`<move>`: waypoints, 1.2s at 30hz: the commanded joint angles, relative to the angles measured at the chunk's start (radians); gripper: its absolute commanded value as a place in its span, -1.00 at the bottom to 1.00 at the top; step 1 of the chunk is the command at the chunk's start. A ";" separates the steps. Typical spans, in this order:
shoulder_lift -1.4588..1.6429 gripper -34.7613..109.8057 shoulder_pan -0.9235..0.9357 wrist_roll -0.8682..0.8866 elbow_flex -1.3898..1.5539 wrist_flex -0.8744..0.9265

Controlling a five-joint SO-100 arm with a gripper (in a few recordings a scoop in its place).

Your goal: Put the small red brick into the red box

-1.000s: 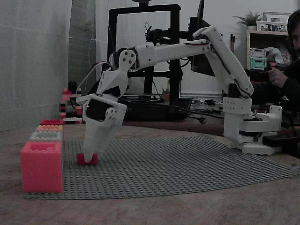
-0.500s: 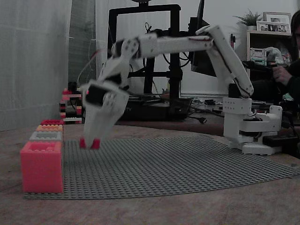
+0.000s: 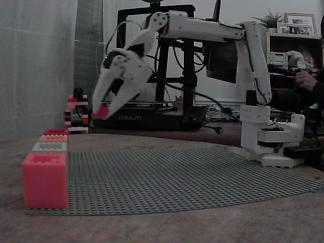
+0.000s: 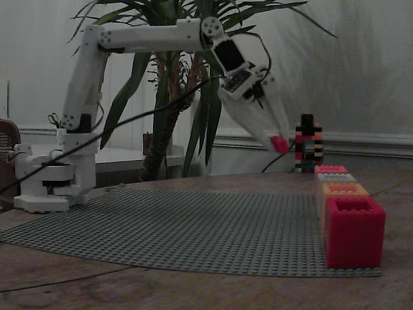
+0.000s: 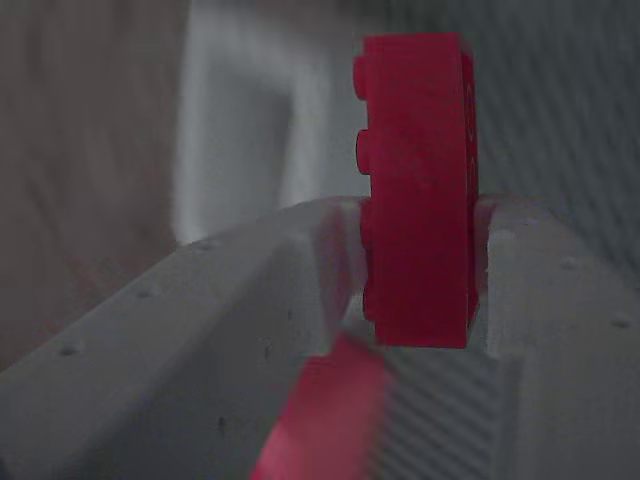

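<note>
Gripper (image 3: pixel 101 112) now sits upper left in a fixed view, lifted off the grey baseplate (image 3: pixel 177 177) where it was a second ago, clamped on the small red brick (image 5: pixel 418 190). Pickup looks done; carrying to the red box (image 3: pixel 55 132), far end of the row at left, remains.

Small red brick (image 3: pixel 100 112) between the tool's (image 3: pixel 102 113) fingers, high above the baseplate (image 3: pixel 192 174), boxes (image 3: pixel 45 178) along its left edge.

"CREALITY" — on the black machine base (image 3: pixel 152 117).
</note>
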 commanded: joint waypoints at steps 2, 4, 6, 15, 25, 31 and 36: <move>-0.081 -0.52 0.141 0.112 -0.212 -0.021; -0.161 -0.52 0.192 0.153 -0.308 -0.026; -0.239 -0.51 0.236 0.196 -0.408 -0.026; -0.577 -0.52 0.328 0.236 -0.885 -0.026; -0.798 -0.52 0.334 0.169 -1.200 -0.026; -0.828 -0.45 0.345 0.150 -1.212 -0.035; -0.828 -0.37 0.354 0.155 -1.200 -0.035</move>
